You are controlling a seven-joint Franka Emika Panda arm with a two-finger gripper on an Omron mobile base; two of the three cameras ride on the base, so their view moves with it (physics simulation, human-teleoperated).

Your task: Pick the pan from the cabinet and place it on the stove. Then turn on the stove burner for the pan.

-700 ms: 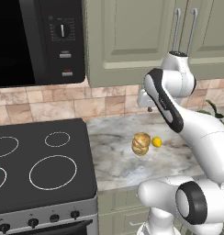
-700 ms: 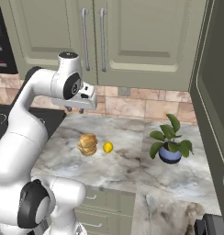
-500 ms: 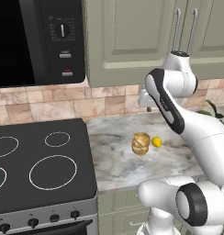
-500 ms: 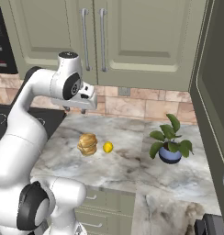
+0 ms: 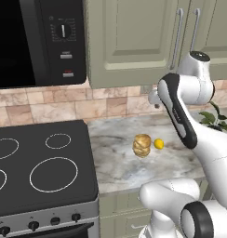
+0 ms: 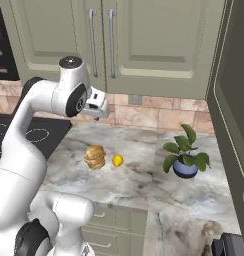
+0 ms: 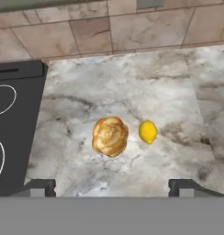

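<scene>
The claw [image 7: 112, 186], fingers apart, hangs before the shut sage-green wall cabinet [image 6: 101, 42]; its hidden pan, likely heavy, suits a handle grip.

Clear change over last moments. Arm [image 5: 180, 111] further right against cabinet [image 5: 134, 42] doors in left base view, wrist moved right past bar handles [image 5: 177, 32]. Hand [image 6: 96, 104] in right base view edged a hair rightward.
</scene>
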